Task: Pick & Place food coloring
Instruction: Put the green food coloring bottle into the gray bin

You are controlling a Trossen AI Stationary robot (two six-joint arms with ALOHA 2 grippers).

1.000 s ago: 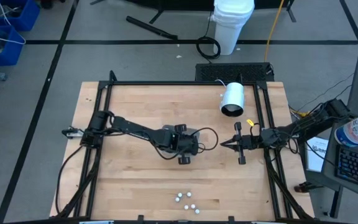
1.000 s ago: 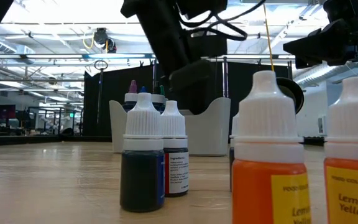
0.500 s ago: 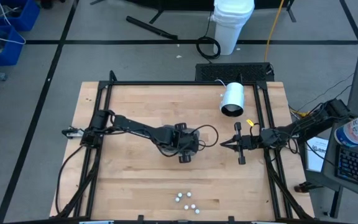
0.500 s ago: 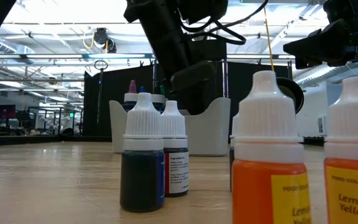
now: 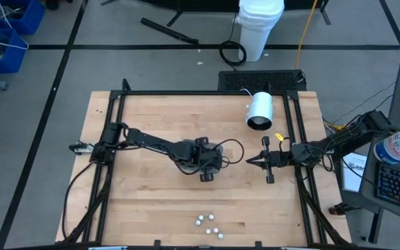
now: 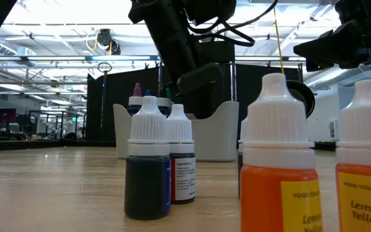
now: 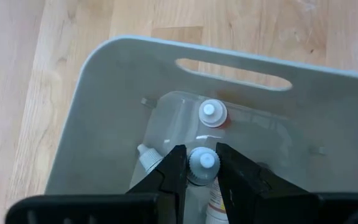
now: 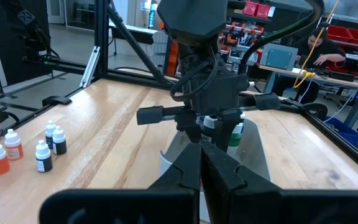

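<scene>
My left gripper (image 7: pixel 201 169) points down into the grey tray (image 7: pixel 104 124) at the table's middle (image 5: pixel 207 161) and is shut on a white-capped food coloring bottle (image 7: pixel 202 163). A red-bodied bottle (image 7: pixel 212 113) stands in the tray, and another bottle (image 7: pixel 148 155) lies in it. Several more bottles (image 5: pixel 209 225) stand on their bases near the table's near edge; the low view shows them close up, a dark blue one (image 6: pixel 148 161) and an orange one (image 6: pixel 279 167). My right gripper (image 5: pixel 250 161) is shut and empty, level, just right of the tray. My left gripper pinches the bottle at its white cap and neck (image 7: pixel 194 168) between its two fingers (image 7: pixel 174 171). The fingers come from above, pointing down. The bottle stands upright inside the tray; I cannot tell whether its base touches the tray floor.
A large white cylinder (image 5: pixel 259 111) lies on its side at the far right of the table. The black frame rails (image 5: pixel 117 139) run along the table's left and right sides. Bare wood lies between the tray and the near bottles.
My left gripper has gone a little sideways with the bottle, then stayed still.
</scene>
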